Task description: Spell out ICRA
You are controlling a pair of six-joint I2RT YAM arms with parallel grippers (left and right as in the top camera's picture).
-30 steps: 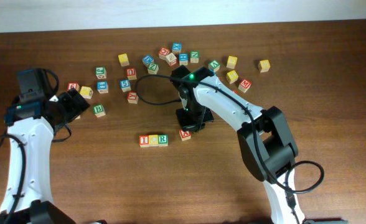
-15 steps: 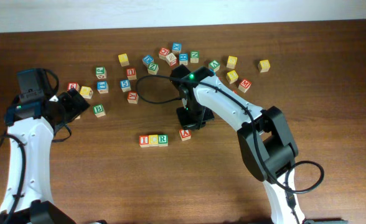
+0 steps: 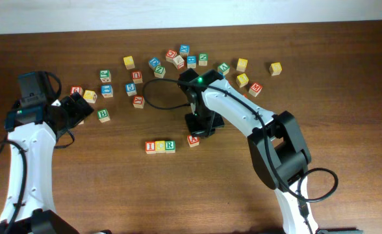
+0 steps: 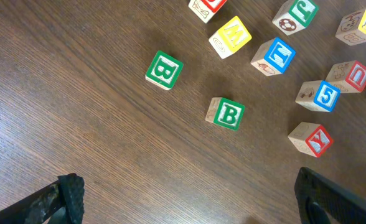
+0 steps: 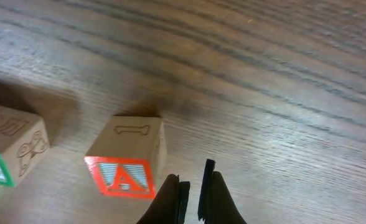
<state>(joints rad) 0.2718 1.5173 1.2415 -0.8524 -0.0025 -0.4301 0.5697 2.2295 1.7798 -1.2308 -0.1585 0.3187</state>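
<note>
Toward the table's centre, red A cube point(image 3: 193, 139): likely light, rigid wood, best pinched across opposite flat faces; right gripper point(image 5: 192, 198) closed empty beside it, left gripper point(image 4: 188, 193) wide open.

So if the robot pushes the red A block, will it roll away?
Probably not: the A block is a cube with flat faces, so it should slide rather than roll. It looks like wood, so likely stiff and light. The table looks smooth, so an off-centre push may spin it.

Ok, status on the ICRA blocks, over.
Left hand open, empty. Right hand shut, empty, beside A block. I-C-R row set; A apart from it. Nothing between them.
</note>
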